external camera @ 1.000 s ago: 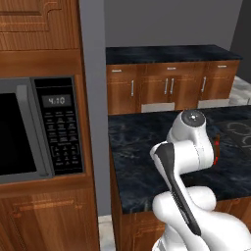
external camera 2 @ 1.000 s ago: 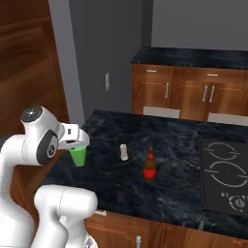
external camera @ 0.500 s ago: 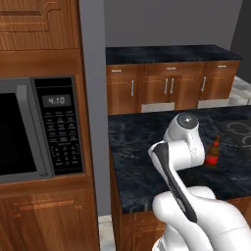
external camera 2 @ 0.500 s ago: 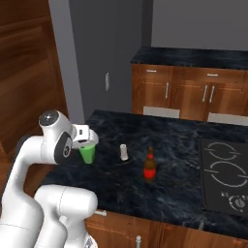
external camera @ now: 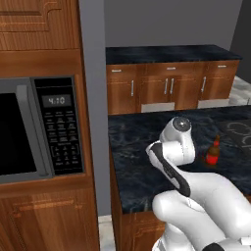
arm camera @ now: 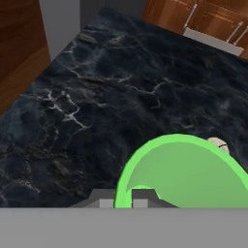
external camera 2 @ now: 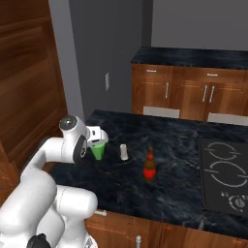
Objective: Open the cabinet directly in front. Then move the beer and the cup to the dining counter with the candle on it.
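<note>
Your gripper (external camera 2: 98, 141) is clamped on the rim of the green cup (external camera 2: 99, 149), one finger inside the wall and one outside as the hand view shows (arm camera: 184, 177), and the cup sits low over the near-left part of the dining counter (external camera 2: 184, 191); you cannot tell from these views whether its base touches the marble. Just to the cup's right stands the candle (external camera 2: 124, 152), close but apart from it, and in the hand view its pale top (arm camera: 217, 144) peeks out right behind the cup's far rim. Further right again the beer (external camera 2: 150, 165) stands upright on the counter, with a gap between it and the candle; from the left base view you see it (external camera: 213, 152) past the arm's elbow. The cooktop (external camera 2: 225, 174) takes up the right end of the counter, well apart from all three. To the cup's left and toward the back, you have a broad stretch of bare marble running to the counter's left edge, where the tall wooden panel (external camera 2: 29, 77) and grey wall (external camera 2: 92, 58) rise. The near edge of the counter lies just below the arm
</note>
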Tool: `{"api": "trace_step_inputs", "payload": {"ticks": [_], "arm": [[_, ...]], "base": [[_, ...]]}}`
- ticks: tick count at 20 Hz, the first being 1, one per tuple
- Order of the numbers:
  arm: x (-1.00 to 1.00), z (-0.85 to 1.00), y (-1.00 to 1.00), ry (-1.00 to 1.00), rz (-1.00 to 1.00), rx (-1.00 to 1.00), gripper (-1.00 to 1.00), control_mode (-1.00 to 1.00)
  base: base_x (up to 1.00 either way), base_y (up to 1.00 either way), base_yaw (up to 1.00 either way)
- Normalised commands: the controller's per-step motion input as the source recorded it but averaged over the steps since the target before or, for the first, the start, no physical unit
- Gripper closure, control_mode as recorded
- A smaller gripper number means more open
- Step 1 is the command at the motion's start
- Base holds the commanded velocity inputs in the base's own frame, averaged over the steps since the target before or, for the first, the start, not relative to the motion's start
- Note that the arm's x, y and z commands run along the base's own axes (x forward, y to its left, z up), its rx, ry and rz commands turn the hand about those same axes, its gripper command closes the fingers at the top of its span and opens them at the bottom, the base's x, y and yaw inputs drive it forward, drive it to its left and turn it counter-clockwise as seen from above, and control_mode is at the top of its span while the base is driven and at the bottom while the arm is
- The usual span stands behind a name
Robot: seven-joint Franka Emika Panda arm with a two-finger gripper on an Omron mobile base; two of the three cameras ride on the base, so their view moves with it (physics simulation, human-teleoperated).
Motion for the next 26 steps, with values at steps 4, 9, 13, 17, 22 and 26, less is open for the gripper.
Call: {"api": "trace_step_inputs", "payload": {"ticks": [4, 9, 13, 17, 22, 26], "arm": [[0.28, -0.12, 0.00, 0.03, 0.04, 0.00, 1.00, -1.00], [0.09, -0.20, 0.00, 0.10, 0.00, -0.01, 1.00, -1.00], [0.16, -0.32, 0.00, 0.06, 0.00, -0.01, 1.00, -1.00], [0.17, -0.21, 0.00, 0.00, 0.00, 0.00, 1.00, -1.00], [0.09, -0.29, 0.00, 0.00, 0.00, -0.01, 1.00, -1.00], [0.08, -0.38, 0.00, 0.00, 0.00, -0.01, 1.00, -1.00]], "base": [[0.00, 0.00, 0.00], [0.00, 0.00, 0.00], [0.00, 0.00, 0.00], [0.00, 0.00, 0.00], [0.00, 0.00, 0.00], [0.00, 0.00, 0.00]]}}
